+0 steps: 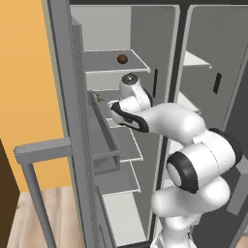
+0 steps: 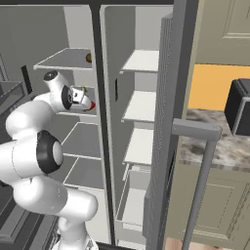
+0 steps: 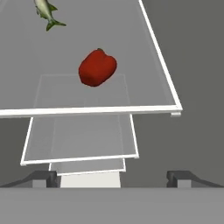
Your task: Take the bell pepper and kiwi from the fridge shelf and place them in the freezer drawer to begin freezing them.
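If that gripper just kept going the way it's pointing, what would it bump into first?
Probably the bell pepper, which lies nearly dead ahead of the open gripper on the glass shelf. Depth is hard to judge, so it might meet the shelf just in front of it.

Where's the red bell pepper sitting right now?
In the hand view, the glossy red bell pepper lies on a white-edged fridge shelf, ahead of the gripper, with a thin green-yellow fish-like item nearby.
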Controlling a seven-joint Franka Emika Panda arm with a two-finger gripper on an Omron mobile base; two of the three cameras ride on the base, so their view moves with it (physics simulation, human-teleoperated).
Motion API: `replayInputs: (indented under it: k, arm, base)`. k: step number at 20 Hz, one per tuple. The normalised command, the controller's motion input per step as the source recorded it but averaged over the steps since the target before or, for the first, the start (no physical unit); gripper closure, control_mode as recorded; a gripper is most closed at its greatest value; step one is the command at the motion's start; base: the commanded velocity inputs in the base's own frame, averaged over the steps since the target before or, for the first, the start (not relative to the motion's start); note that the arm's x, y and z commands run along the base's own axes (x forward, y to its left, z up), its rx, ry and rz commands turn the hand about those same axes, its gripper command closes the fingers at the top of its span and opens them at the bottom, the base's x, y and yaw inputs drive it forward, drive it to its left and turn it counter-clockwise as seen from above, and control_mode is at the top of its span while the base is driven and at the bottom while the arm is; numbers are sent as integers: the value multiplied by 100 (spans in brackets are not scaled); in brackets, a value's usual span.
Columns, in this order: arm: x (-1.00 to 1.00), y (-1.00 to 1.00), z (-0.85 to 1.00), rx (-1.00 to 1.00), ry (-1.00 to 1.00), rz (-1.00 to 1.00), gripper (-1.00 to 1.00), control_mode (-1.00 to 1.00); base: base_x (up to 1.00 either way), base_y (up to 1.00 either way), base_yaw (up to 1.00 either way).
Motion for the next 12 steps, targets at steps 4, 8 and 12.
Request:
replayInputs:
  k: [4, 8, 12]
  arm:
    - [32, 8, -17, 0, 0, -3, -100, -100]
    - [25, 0, -12, 3, 0, -1, -100, -100]
    - [28, 0, -11, 2, 0, -1, -100, -100]
  base:
    - [0, 0, 0]
    - [0, 0, 0]
    - [0, 0, 0]
